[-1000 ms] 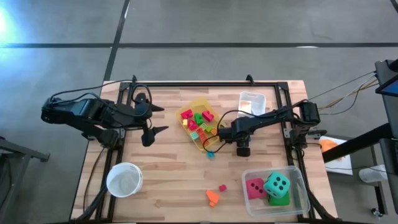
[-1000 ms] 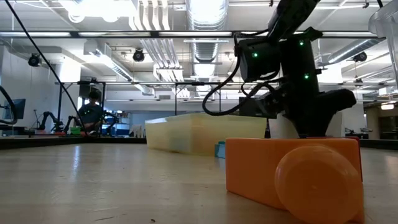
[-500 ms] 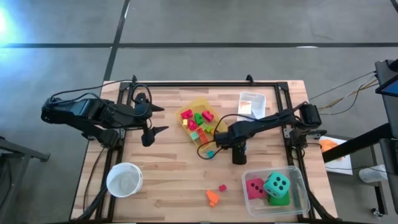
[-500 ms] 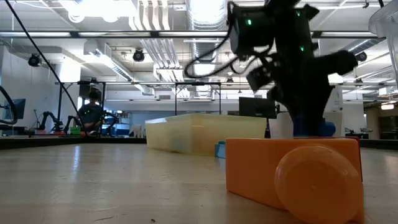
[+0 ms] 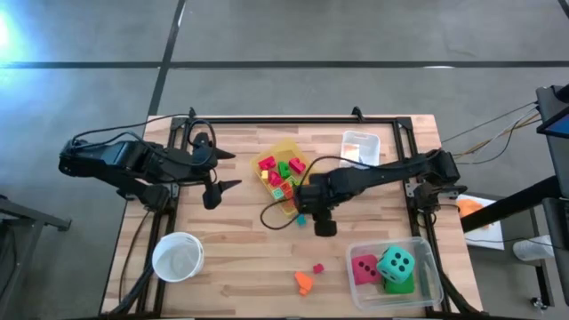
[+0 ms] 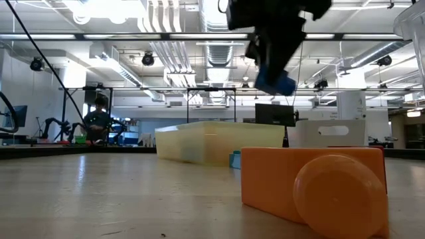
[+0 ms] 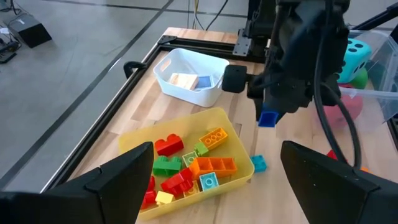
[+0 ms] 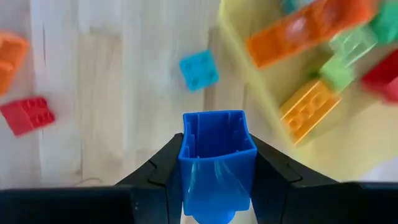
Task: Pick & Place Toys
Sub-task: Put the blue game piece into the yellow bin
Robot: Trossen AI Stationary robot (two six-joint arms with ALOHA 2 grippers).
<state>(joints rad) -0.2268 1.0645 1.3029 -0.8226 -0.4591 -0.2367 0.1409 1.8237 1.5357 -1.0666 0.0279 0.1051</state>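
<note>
The left gripper (image 5: 216,178) is waiting at the table's left edge, well left of the yellow bin (image 5: 303,193), its fingers spread wide with nothing between them. The white bowl (image 5: 178,256) is sitting near the table's front-left corner, leaving bare wood between it and the bin.

The yellow bin is lying at the table's middle, holding many blocks (image 5: 283,174) in red, green, orange and yellow. The right gripper (image 8: 217,163) is hanging in the air just off the bin's front edge, clamping a blue block (image 8: 217,149); in the low view that block (image 6: 274,81) is riding well above the bin's rim. On the table just beside the bin's front corner a teal block (image 7: 258,163) is lying loose.

Farther front of the bin, a red block (image 5: 317,268) and an orange block (image 5: 304,283) are resting near the table's front edge, with open wood around them.

Right of the bin, a small white bin (image 5: 357,149) is standing by the far edge, and a clear bin (image 5: 425,252) at the front-right corner is holding three dice (image 5: 394,265).
</note>
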